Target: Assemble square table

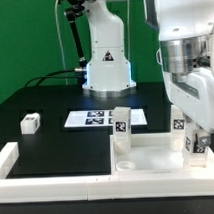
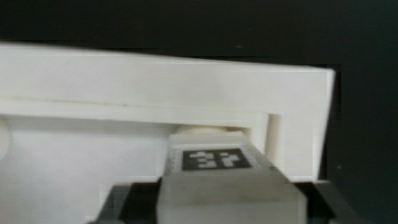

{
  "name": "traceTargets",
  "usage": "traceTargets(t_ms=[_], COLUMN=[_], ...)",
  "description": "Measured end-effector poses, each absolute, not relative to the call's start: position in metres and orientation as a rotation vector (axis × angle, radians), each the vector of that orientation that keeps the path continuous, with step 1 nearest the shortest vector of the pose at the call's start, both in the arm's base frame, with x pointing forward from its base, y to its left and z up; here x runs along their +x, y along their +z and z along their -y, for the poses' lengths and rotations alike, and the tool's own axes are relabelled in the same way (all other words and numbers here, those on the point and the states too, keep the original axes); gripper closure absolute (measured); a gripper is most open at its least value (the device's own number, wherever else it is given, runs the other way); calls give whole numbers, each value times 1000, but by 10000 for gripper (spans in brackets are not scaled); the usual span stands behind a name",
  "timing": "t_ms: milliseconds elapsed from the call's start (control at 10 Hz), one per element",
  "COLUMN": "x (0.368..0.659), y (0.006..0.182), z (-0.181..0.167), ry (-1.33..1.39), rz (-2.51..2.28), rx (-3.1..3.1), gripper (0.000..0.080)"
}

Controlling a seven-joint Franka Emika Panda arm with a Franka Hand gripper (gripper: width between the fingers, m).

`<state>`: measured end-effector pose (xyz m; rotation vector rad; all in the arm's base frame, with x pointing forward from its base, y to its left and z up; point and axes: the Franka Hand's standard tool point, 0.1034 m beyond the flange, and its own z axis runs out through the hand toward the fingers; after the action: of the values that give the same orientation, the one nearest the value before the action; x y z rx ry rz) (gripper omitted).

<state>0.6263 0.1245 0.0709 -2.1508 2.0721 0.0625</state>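
Claw [image 2: 214, 196] grips leg [image 2: 212, 160] at corner edge of tabletop [image 2: 125, 95].

I'm in a robot lab here: black bench [image 1: 45, 102], my arm's base [image 1: 107, 65] standing just behind the tagged marker board [image 1: 105, 118].

I am looking at the slab [image 1: 151, 148] of the square table: it is showing as white plastic, smooth, with a soft, half-matt finish. The leg [image 2: 222, 195] at the slab's corner is looking like the same plastic, and its tag [image 2: 214, 158] is seeming printed and flat. Under the slab the work table [image 1: 55, 97] is appearing black and matt. Beyond the slab the robot base [image 1: 105, 55] is shining as glossy white shell.
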Motion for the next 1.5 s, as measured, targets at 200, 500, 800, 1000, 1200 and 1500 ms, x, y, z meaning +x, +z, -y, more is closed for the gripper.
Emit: traceTargets(t_ms=[200, 500, 800, 1000, 1200, 1500], x=[626, 625, 626, 626, 626, 630], y=[71, 70, 71, 70, 70, 72], z=[-129, -129, -122, -121, -119, -120], ry=[85, 55, 7, -18, -39, -134], rz=[-2187, -1954, -1355, -1163, -928, -231], rx=[-2025, -2253, -2672, -2760, -2855, -3093], gripper=[503, 215, 170, 152, 150, 150])
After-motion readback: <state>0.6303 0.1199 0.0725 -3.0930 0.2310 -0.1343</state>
